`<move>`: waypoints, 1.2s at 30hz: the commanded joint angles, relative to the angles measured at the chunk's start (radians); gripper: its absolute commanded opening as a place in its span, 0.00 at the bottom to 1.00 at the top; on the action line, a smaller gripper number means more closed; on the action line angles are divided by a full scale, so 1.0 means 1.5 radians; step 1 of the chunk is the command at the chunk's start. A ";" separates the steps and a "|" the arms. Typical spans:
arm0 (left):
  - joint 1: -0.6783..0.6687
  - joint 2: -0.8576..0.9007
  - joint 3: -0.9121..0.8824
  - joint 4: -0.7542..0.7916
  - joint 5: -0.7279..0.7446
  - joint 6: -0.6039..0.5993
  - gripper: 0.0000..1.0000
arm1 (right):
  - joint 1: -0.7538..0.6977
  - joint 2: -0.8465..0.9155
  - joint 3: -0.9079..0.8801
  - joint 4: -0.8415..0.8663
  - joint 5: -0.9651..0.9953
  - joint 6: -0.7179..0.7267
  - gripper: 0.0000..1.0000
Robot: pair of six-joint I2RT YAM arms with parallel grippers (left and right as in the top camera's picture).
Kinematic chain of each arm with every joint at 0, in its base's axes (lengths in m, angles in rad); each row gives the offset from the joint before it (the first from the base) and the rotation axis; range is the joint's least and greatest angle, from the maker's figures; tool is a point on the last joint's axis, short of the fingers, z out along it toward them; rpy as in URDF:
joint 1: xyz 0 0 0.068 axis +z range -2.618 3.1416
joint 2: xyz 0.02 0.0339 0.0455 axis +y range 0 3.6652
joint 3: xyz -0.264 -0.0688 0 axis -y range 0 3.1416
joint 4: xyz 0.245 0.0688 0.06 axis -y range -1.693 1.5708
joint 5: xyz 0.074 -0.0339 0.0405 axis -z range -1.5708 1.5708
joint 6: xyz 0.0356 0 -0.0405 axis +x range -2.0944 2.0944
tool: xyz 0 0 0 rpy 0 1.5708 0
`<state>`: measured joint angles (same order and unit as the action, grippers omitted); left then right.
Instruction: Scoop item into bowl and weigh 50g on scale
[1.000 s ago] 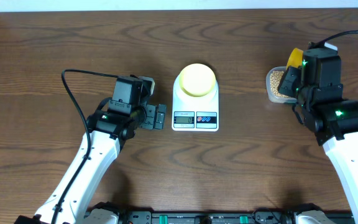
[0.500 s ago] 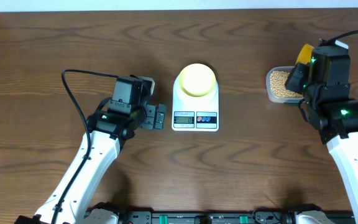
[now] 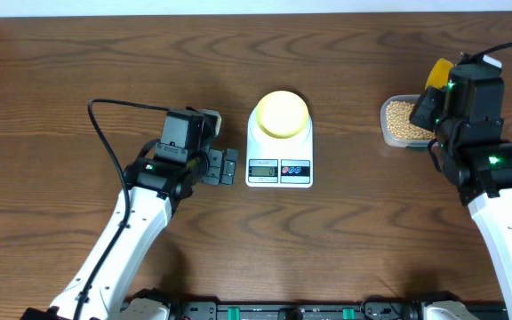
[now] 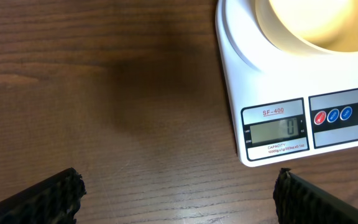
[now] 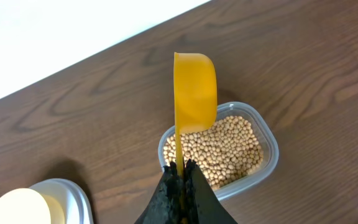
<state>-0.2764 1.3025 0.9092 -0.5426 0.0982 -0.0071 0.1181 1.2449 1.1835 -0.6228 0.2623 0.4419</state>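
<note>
The pale yellow bowl [image 3: 281, 112] [image 4: 316, 22] [image 5: 17, 208] rests on the white scale [image 3: 279, 160] [image 4: 291, 124] at mid-table, display reading 0. Tan beans [image 3: 404, 118] [image 5: 225, 149] fill a clear plastic tub [image 3: 388, 132] [image 5: 263, 168] at the right. My right gripper [image 3: 436, 108] [image 5: 180, 171] is shut on the handle of a bright yellow scoop [image 3: 437, 73] [image 5: 194, 90], held edge-on above the tub's far side. Left of the scale, my left gripper [image 3: 228, 166] [image 4: 179, 193] hangs open over bare wood, holding nothing.
The brown wooden table [image 3: 78, 80] runs to a white edge along the far side [image 5: 55, 37]. A black cable [image 3: 118, 104] loops off the left arm. Both arm bases stand at the near edge.
The right gripper with the scoop has shifted right and slightly away, uncovering the beans in the tub. The left arm has stayed still.
</note>
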 commanded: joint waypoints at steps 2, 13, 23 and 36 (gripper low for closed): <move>0.003 -0.001 -0.004 -0.002 -0.004 -0.004 1.00 | -0.006 -0.001 0.008 0.009 0.011 0.009 0.01; 0.003 -0.001 -0.004 -0.002 -0.004 -0.004 1.00 | -0.058 -0.001 0.008 0.044 0.011 0.009 0.01; 0.003 -0.001 -0.004 -0.002 -0.004 -0.004 1.00 | -0.105 0.000 0.008 0.068 0.011 0.009 0.01; 0.003 -0.001 -0.004 -0.002 -0.004 -0.004 1.00 | -0.149 0.004 0.008 0.159 -0.013 -0.039 0.01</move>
<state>-0.2764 1.3025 0.9092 -0.5426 0.0982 -0.0071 -0.1024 1.2465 1.1835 -0.3897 0.2619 0.4339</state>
